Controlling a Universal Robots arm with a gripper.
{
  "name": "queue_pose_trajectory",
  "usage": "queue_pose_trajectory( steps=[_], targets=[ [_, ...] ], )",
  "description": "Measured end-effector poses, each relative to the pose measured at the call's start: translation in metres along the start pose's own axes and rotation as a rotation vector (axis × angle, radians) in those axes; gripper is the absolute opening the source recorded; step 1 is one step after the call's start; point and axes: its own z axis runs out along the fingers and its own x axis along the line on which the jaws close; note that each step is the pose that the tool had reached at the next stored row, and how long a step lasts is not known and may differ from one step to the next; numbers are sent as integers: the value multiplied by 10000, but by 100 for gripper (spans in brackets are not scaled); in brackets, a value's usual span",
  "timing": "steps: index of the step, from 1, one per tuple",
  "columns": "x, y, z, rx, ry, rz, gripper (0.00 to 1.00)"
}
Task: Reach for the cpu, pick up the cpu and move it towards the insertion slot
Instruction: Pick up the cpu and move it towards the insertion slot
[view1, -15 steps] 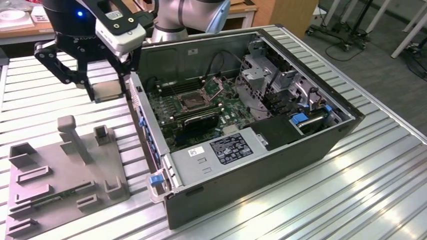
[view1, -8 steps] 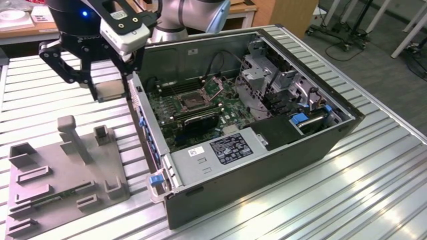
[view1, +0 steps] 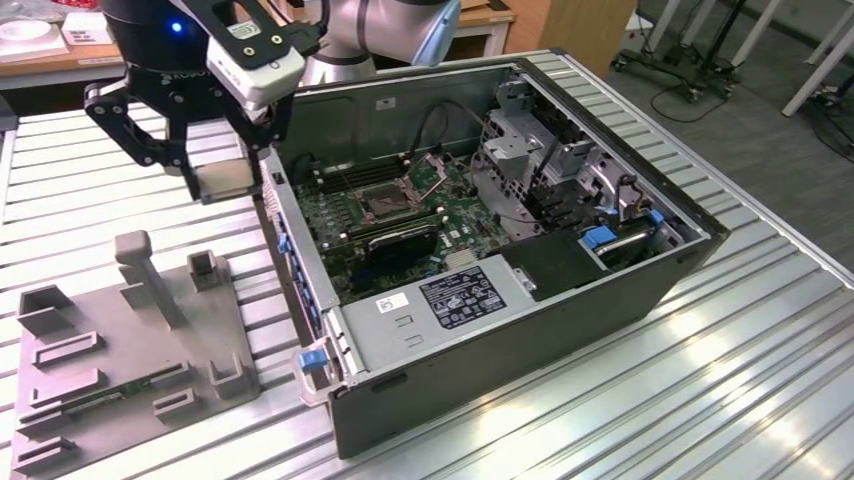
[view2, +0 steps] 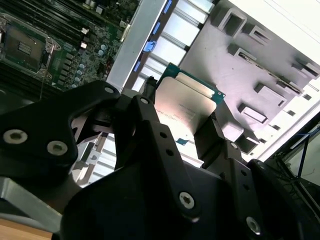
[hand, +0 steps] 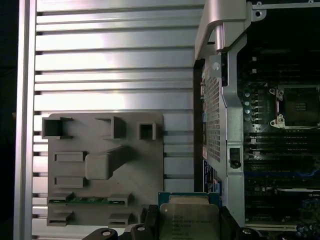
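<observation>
The cpu (view1: 226, 176), a small pale square chip with a green rim, hangs in the air with my gripper (view1: 224, 190) shut on its edges. It is above the slatted table, just off the open case's wall on the exterior view's left. The chip also shows in both wrist views, as the cpu (view2: 185, 102) and the cpu (hand: 190, 220), between the black fingers (view2: 212, 137). The insertion slot (view1: 387, 203), a metal-framed square socket with a dark centre, lies open on the green motherboard inside the case. It appears as well in both wrist views, as the slot (view2: 22, 47) and the slot (hand: 300, 106).
The open computer case (view1: 561, 300) lies on its side on the slatted metal table (view1: 694, 400), with drive cages and cables inside. A grey plastic tray (view1: 120, 350) with raised posts and recesses sits at the exterior view's left; a green memory strip (hand: 77, 200) rests in it.
</observation>
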Motion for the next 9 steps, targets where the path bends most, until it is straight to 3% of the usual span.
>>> queue_pose_trajectory(
  steps=[9],
  targets=[
    [-86,1,7,0,0,0,55]
  ],
)
